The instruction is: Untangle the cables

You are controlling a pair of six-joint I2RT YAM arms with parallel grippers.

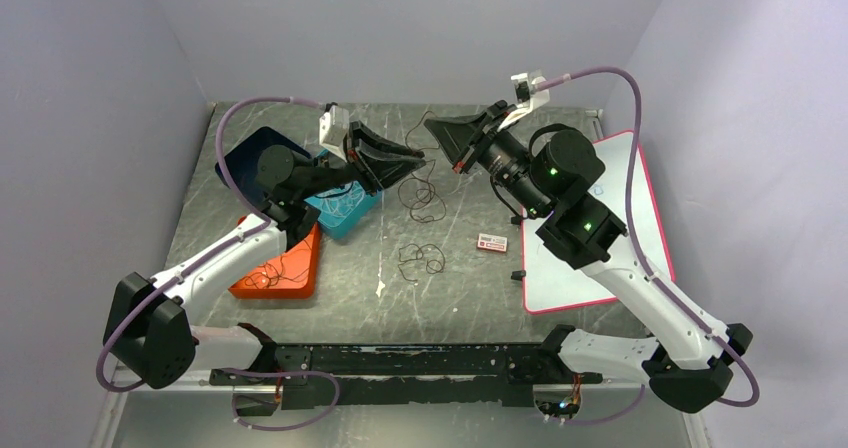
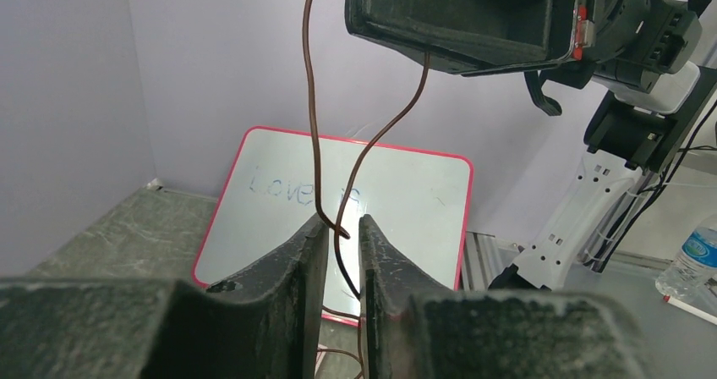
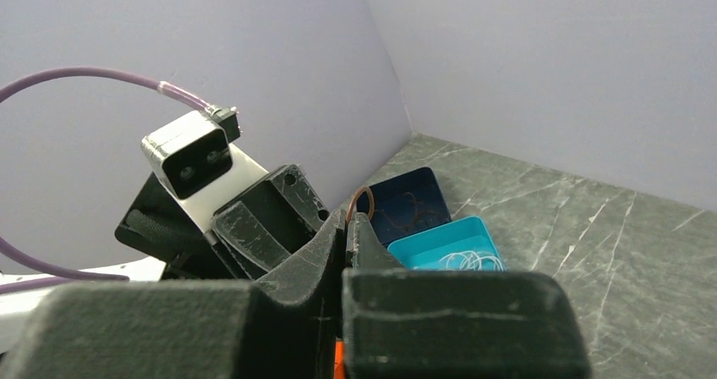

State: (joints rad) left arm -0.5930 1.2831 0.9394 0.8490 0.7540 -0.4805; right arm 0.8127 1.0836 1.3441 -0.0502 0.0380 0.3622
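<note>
A thin brown cable [image 1: 424, 190] hangs between my two grippers, raised above the middle back of the table. My right gripper [image 1: 432, 126] is shut on it, and a small loop of the cable [image 3: 360, 200] sticks out past its fingertips. My left gripper [image 1: 415, 158] sits just below and left of it. In the left wrist view its jaws stand narrowly apart, with brown cable strands [image 2: 314, 125] running down through the gap [image 2: 342, 227]. One strand hooks at the left fingertip. A second small dark tangle [image 1: 420, 259] lies loose on the table.
At the left are a dark blue tray [image 1: 240, 156], a teal tray [image 1: 350, 218] holding whitish wires [image 3: 470, 260], and an orange tray [image 1: 300, 273] with brown wire. A red-rimmed whiteboard [image 1: 600, 258] lies at the right. A small red-and-white tag [image 1: 491, 242] lies beside it.
</note>
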